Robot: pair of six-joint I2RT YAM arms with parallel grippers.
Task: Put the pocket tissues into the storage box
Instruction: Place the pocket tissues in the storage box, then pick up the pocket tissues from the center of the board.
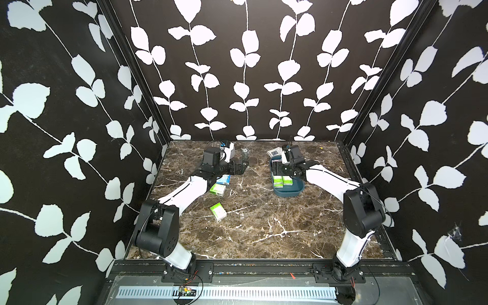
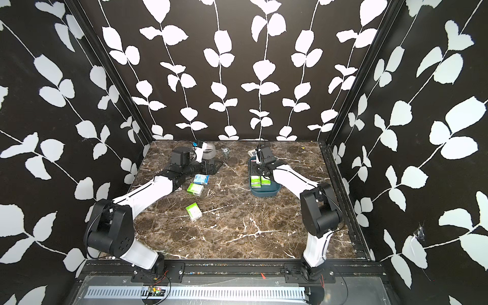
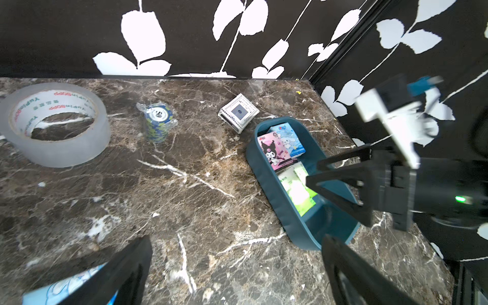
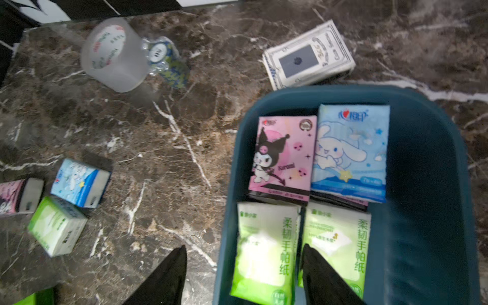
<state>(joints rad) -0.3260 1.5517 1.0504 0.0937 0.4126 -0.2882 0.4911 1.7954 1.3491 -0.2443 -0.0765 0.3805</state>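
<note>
**Right gripper (image 4: pixel 244 247) parted above the storage box (image 4: pixel 435 171), left gripper (image 3: pixel 236 239) wide by the loose packs**

My right gripper hung over the storage box with its jaws apart and nothing gripped. Beneath the gap, one green pack (image 4: pixel 264 245) lay flat in the middle of the box, and a second green pack (image 4: pixel 340 237) lay alongside it. At the box's far end a pink cartoon pack (image 4: pixel 284 155) and a blue cartoon pack (image 4: pixel 351 150) lay side by side. Dark edges showed under them that I could not make out.

My left gripper stood wide and empty, well apart from the box on its left-arm side. On that side, on the marble table (image 1: pixel 264 224), lay a loose blue pack (image 1: pixel 224 179) with a loose green pack (image 1: pixel 218 189) just beside it. A lone green pack (image 1: pixel 218 211) lay a little farther off. The right wrist view showed a pink-sided pack (image 4: pixel 15 195) near those two.

Just beside the box's far end sat a white packet with a grey square (image 3: pixel 239 112). Farther off on the left-arm side stood a stack of chips (image 3: pixel 158 121) and a clear tape roll (image 3: pixel 52 124).
</note>
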